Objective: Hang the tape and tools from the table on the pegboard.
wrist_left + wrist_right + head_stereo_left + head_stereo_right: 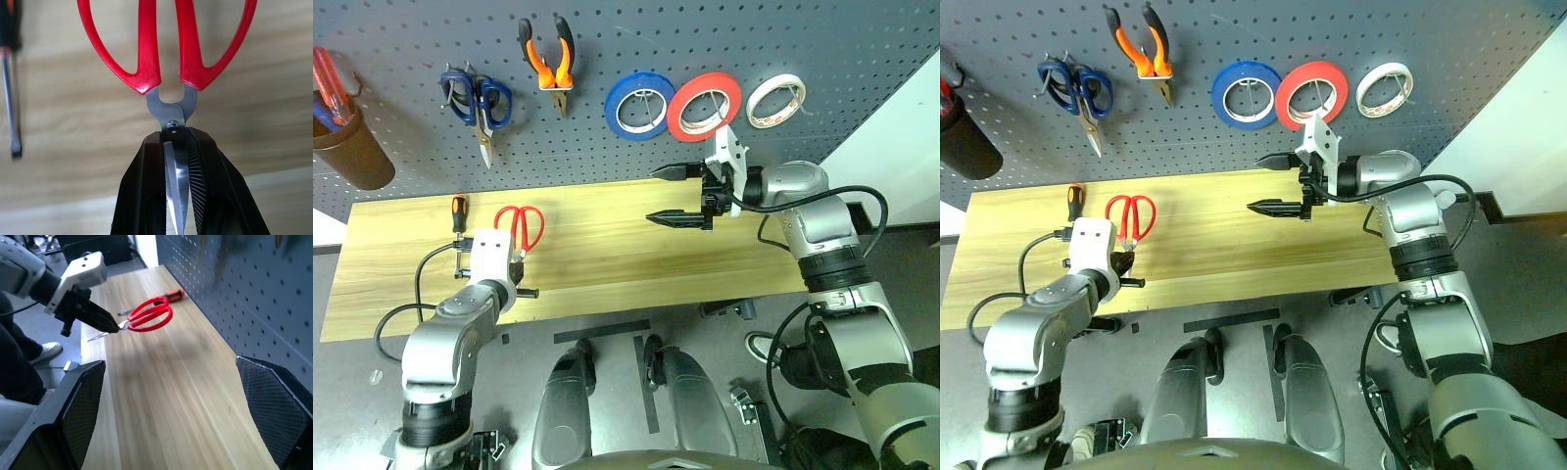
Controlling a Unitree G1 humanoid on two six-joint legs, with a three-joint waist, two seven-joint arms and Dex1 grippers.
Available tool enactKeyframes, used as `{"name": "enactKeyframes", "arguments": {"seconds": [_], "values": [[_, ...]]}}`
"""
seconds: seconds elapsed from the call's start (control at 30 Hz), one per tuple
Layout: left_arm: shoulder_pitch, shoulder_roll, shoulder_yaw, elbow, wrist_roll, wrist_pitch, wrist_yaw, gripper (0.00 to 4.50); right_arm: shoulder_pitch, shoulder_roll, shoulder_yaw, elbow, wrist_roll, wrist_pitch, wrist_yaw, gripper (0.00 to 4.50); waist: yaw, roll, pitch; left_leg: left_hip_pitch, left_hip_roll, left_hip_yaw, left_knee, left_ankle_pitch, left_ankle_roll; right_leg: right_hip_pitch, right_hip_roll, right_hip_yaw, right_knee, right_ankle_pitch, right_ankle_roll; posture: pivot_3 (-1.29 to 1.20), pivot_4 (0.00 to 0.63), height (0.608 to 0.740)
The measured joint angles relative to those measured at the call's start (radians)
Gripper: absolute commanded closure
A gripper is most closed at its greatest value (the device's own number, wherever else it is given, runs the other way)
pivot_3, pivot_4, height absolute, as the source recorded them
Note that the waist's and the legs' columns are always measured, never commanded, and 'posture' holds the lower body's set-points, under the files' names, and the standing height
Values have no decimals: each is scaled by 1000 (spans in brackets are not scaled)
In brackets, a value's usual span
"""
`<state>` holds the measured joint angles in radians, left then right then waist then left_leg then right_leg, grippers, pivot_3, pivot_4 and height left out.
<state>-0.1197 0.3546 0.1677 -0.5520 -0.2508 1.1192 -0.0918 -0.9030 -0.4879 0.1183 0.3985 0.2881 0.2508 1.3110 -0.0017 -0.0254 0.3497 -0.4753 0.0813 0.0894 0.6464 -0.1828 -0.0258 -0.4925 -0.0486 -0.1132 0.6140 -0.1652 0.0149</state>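
Note:
My left gripper is shut on the blades of the red-handled scissors, just below the pivot, and holds them over the left part of the table. The black-and-orange screwdriver lies on the wood beside them. My right gripper hangs open and empty above the table's right half, pointing left, just in front of the pegboard. The white tape and the orange-handled pliers hang on the pegboard.
Blue-handled scissors, a blue tape roll and a red tape roll also hang on the board. A brown cup holding a red-handled item is fixed at its far left. Bare wood lies between my two grippers.

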Motion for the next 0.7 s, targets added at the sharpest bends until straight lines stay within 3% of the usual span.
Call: {"name": "enactKeyframes", "arguments": {"seconds": [0.1,0.37,0.53,0.7], "values": [[101,74,-26,-17,11,-152,-81,4205,-11,-1,-6,-1,9,5,12,0,7,1,-9,-1,0,2,0,0,0,-2,1,0,0,0,0,39,203,740],[286,97,-27,-38,41,-510,-209,4205,-26,-5,-15,-16,62,57,67,0,17,0,-26,-2,1,2,3,-1,-2,-2,0,0,-3,3,-2,34,191,740],[240,5,12,6,45,-701,-180,4205,-33,-17,-28,-24,89,83,81,0,17,-1,-44,-2,1,2,3,0,-1,-1,1,0,-4,5,-1,34,182,740],[201,6,36,52,56,-825,-184,4205,-35,-29,-32,-25,91,89,95,0,15,1,-57,-1,2,3,3,0,1,-1,2,1,-2,5,0,36,174,740]]}}
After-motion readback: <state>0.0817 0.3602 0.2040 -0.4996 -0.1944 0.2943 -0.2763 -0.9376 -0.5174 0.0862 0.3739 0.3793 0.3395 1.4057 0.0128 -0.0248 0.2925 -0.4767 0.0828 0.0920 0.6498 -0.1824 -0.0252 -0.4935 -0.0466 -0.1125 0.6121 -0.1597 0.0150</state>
